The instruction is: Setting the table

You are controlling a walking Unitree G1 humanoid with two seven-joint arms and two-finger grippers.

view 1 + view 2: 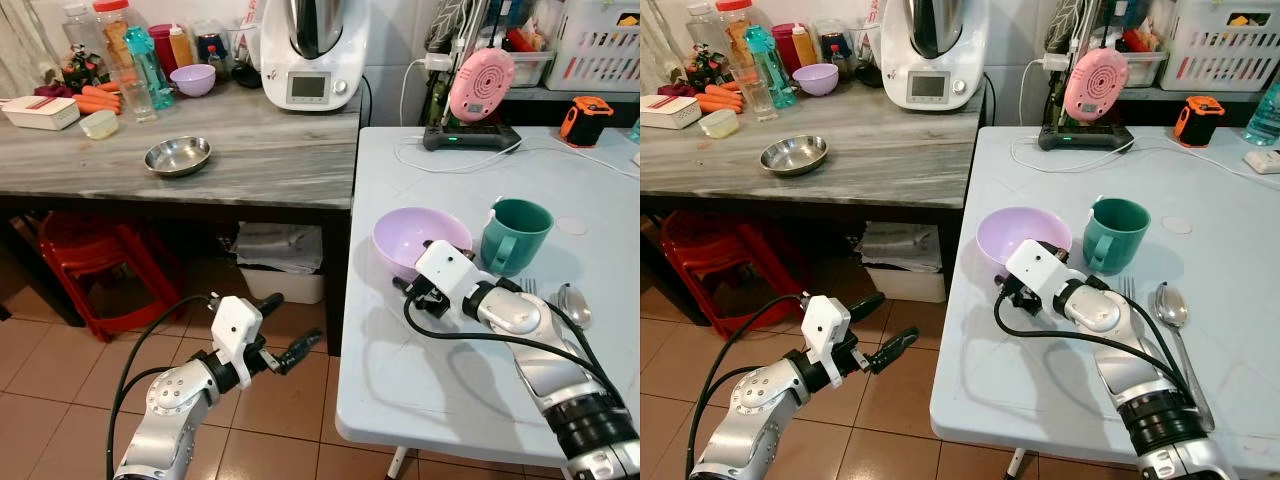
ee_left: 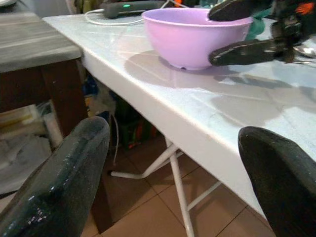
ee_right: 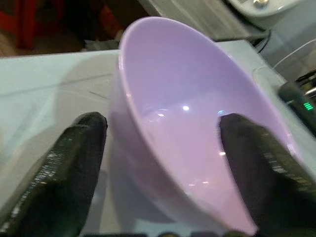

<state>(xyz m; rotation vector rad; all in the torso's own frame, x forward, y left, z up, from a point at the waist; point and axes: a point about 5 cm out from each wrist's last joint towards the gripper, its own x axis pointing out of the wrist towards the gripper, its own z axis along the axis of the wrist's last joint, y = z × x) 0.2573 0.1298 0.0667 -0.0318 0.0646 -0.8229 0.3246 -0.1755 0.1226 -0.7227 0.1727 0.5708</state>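
Grey wood-grain counter [image 1: 250, 150] at left: steel dish [image 1: 177, 155], small lilac bowl [image 1: 193, 79], bottles, carrots, white kitchen machine [image 1: 313, 50]. Red stools [image 1: 95, 270] beneath. Left gripper [image 1: 285, 352] at table height over tiled floor, just off white table [image 1: 400, 390] edge, fingers spread wide, holding nothing. Lilac bowl [image 1: 412, 240] near table's left edge, upright. Right gripper [image 3: 163, 143] at bowl, fingers wide, one inside rim, one outside, not closed on wall. Green mug [image 1: 514, 235] just beside bowl. Fork, spoon [image 1: 574, 303] further right.

Green mug [image 1: 515, 235] just beside bowl [image 1: 415, 238]
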